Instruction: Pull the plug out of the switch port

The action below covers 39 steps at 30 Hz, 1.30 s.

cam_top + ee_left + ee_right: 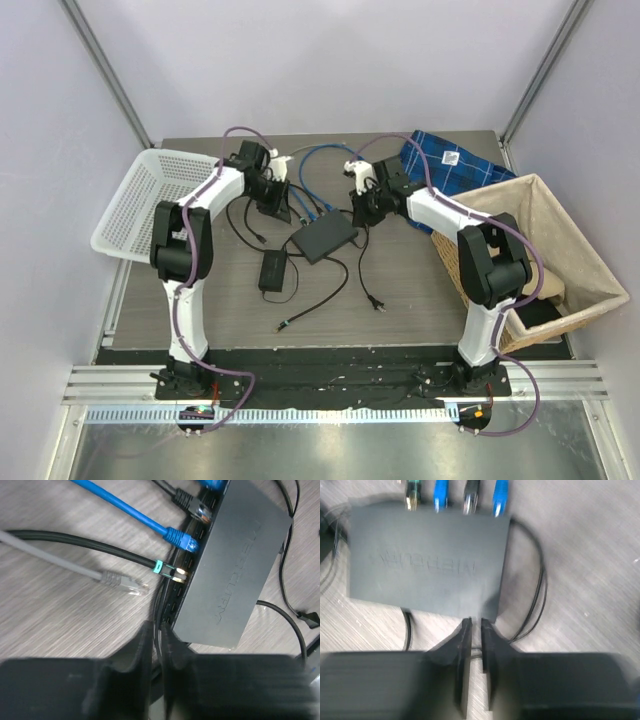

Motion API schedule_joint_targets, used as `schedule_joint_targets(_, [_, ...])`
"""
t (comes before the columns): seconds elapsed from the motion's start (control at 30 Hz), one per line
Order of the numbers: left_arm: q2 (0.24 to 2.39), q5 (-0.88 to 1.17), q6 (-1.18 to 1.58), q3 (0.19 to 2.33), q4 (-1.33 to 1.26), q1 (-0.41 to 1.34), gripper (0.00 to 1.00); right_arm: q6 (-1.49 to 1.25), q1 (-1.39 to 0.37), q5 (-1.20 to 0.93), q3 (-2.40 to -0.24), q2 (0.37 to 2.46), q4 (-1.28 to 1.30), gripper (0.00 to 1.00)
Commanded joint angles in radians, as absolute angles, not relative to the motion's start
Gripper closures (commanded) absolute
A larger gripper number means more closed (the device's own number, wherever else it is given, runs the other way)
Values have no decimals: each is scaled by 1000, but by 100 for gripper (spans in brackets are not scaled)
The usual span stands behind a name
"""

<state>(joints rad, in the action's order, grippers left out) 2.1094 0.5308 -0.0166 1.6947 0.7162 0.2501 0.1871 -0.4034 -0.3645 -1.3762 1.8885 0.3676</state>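
Right wicker basket (575,250) holds a dark item (540,315); switch (235,565) reads MERCURY; left gripper (159,635) nearly closed at a black cord (161,605), grip unclear; right gripper (476,630) nearly closed, empty

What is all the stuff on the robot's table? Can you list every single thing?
switch box: one, dark grey, middle of the table
blue plugs: two, blue, in the switch box's ports
black plugs: two, black, in the same row of ports
grey cable: one, grey, unplugged, lying beside that row
power brick: one, black, nearer than the switch box
loose cords: a few, black, around the brick
plastic basket: one, white, left
lined basket: one, tan, right
cloth: one, blue checked, far right
left gripper: one, black, fingers nearly together, by the ports
right gripper: one, black, fingers nearly together, at the opposite edge
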Motion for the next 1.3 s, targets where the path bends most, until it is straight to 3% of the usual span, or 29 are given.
schedule_joint_targets(0.0, [2111, 604, -46, 1689, 721, 258, 96, 222, -405, -356, -1281, 1864, 359, 99])
schedule_joint_targets(0.07, [2115, 603, -49, 1678, 719, 267, 100, 241, -403, -328, -1263, 1874, 356, 99])
schedule_joint_targets(0.6, [2016, 603, -118, 1418, 684, 486, 99, 207, -411, -368, -1502, 2103, 360, 98])
schedule_joint_targets(0.8, [1919, 563, -135, 1305, 607, 569, 100, 161, -420, -408, -1459, 2086, 368, 98])
schedule_joint_targets(1.1, [1866, 477, -209, 1429, 762, 585, 93, 104, -423, -370, -1474, 2085, 354, 98])
schedule_joint_targets(1.27, [1763, 434, -272, 1518, 925, 427, 81, 101, -405, -359, -1537, 2057, 353, 93])
